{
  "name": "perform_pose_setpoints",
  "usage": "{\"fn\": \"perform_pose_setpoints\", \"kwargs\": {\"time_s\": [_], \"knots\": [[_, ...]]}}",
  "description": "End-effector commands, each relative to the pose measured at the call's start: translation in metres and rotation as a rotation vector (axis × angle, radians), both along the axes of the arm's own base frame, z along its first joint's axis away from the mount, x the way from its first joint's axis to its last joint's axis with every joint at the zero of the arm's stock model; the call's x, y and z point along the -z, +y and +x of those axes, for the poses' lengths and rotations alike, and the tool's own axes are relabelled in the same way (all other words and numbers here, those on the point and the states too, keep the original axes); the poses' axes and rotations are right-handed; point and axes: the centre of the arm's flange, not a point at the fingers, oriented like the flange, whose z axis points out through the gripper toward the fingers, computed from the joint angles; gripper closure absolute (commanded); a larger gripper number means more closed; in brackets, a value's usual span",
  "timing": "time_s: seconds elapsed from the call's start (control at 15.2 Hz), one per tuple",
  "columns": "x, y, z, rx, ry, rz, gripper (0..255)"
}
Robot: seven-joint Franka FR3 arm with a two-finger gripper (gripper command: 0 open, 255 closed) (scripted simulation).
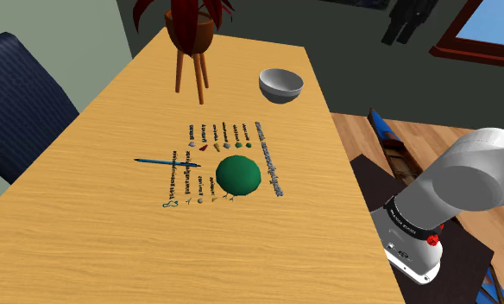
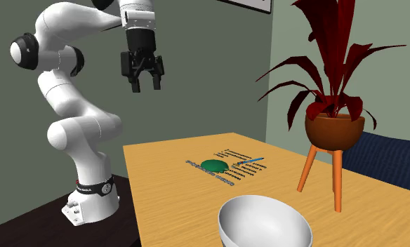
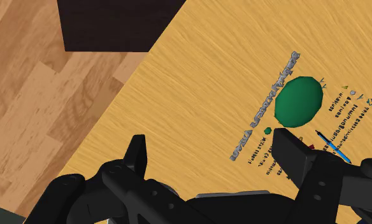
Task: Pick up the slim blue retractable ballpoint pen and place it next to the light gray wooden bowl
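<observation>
A slim blue pen (image 1: 166, 162) lies flat on the wooden table (image 1: 86, 233), across rows of small dark markings, just to the shoulder view's left of a green dome (image 1: 238, 174). The pen (image 2: 250, 161) also shows beyond the dome in the second exterior view, and the pen (image 3: 333, 147) appears past one finger in the wrist view. The light grey bowl (image 1: 281, 84) stands near the table's far right edge, well apart from the pen; the bowl (image 2: 265, 223) is empty. My gripper (image 2: 145, 81) hangs high by the table's right edge, toward the far end, open and holding nothing, its fingers (image 3: 290, 149) spread wide.
A red-leaved plant in a brown pot (image 1: 190, 34) on an orange tripod stands at the table's far end. A blue chair (image 1: 22, 104) sits off the shoulder view's left side. The green dome (image 3: 299, 100) lies beside the pen. Wooden floor (image 3: 44, 95) borders the table.
</observation>
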Motion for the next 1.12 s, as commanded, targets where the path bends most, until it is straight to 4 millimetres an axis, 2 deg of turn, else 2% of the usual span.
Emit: {"fn": "perform_pose_setpoints", "kwargs": {"time_s": [0.0, 0.53, 1.06], "knots": [[0.000, 0.000, 0.000, 0.000, 0.000, 0.000, 0], [0.051, 0.063, 0.067, -0.137, -0.015, 0.004, 0], [0.101, 0.135, 0.125, -0.274, -0.030, 0.008, 0]]}}
